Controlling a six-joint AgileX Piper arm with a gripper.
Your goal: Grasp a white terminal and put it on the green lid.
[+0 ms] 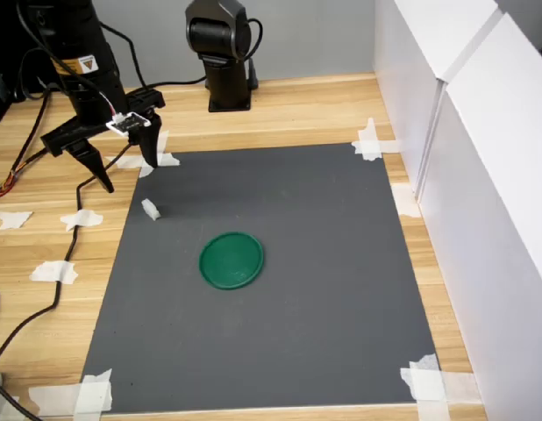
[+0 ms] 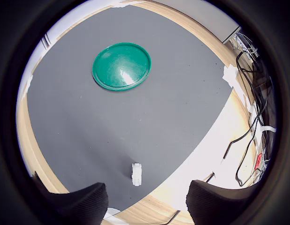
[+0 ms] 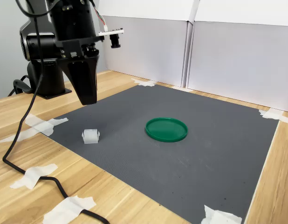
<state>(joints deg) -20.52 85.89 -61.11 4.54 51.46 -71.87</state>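
White terminal [image 1: 150, 209], a tiny ribbed plastic block, sits on the matte grey mat [image 1: 324, 289] near its edge, well apart from the glossy round green lid [image 1: 231, 260]. Above it hangs the black gripper [image 1: 128, 164], fingers spread, holding nothing.

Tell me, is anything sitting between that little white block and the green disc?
No. Only bare dark mat separates the white terminal from the green lid in both exterior views.

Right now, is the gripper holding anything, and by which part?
Nothing. The gripper hangs open above the mat; the white terminal lies untouched below it.
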